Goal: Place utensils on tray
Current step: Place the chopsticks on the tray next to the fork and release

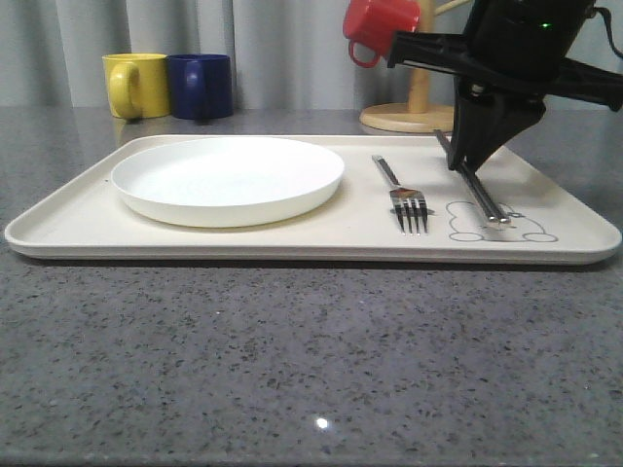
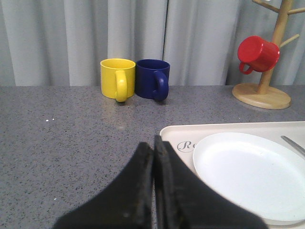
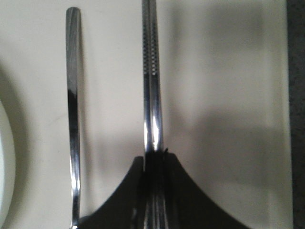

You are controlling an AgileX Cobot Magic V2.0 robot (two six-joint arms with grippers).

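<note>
Clamping the pair of flat metal chopsticks (image 1: 474, 185) near their middle, the right gripper (image 1: 465, 161) stands over the right part of the tray (image 1: 292, 238), its dark fingers (image 3: 143, 191) pinched together on the two strips. In the right wrist view the chopsticks (image 3: 151, 71) lie side by side, touching each other along their length, with a dotted grip pattern toward one end. In the front view their near ends rest on the tray surface at the grey line drawing (image 1: 501, 224), close to the tray's front right corner, while the far end sits toward the back edge.

Just left of the chopsticks lies the fork (image 1: 401, 190), flat on the tray, tines toward the front edge, handle pointing to the back; the two are apart and roughly parallel. The white plate (image 1: 227, 179) sits on the left half of the tray, well clear of the fork.

The left gripper (image 2: 154, 152) hangs off the tray's left side above the grey counter (image 1: 292, 360), its fingers pressed together on nothing.

Behind the tray's back left corner stand a yellow mug (image 1: 134, 85) and a blue mug (image 1: 201, 86), touching. Behind the back right corner is a wooden mug stand (image 1: 414, 107) with a red mug (image 1: 380, 29) hung on it.
</note>
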